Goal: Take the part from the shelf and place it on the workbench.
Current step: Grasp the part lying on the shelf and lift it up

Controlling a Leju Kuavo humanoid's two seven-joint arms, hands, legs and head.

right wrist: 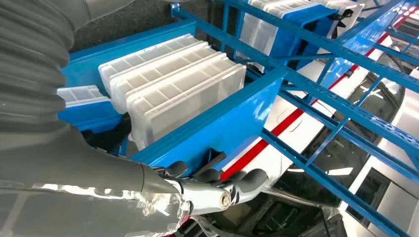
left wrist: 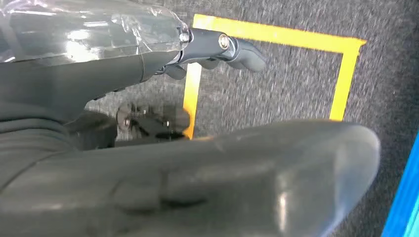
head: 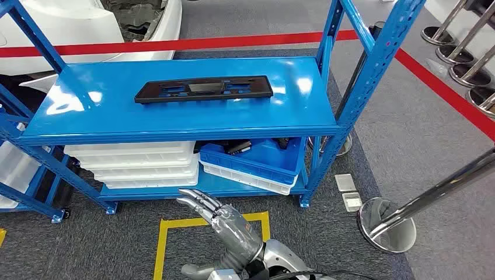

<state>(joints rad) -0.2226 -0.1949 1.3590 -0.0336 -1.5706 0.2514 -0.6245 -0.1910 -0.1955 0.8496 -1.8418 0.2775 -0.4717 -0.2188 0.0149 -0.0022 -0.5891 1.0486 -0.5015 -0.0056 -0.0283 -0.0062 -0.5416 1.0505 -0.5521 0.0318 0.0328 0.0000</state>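
Observation:
The part (head: 204, 89) is a long flat black plastic frame lying on the top board of the blue shelf (head: 292, 111), near its middle. My right hand (head: 217, 214) is raised in front of the shelf's lower level, well below and short of the part. Its fingers are stretched out toward the shelf and hold nothing. In the right wrist view the right hand (right wrist: 207, 190) reaches toward the shelf's blue front edge (right wrist: 222, 118), fingers spread. In the left wrist view my left hand (left wrist: 212, 47) hangs over the carpet, fingers extended and empty.
Stacked white trays (head: 140, 163) and a tilted blue tray (head: 257, 163) with dark parts sit on the lower level. A yellow tape square (head: 169, 227) marks the grey carpet. Chrome stanchion bases (head: 385, 224) stand at the right, beyond a red barrier belt (head: 443, 87).

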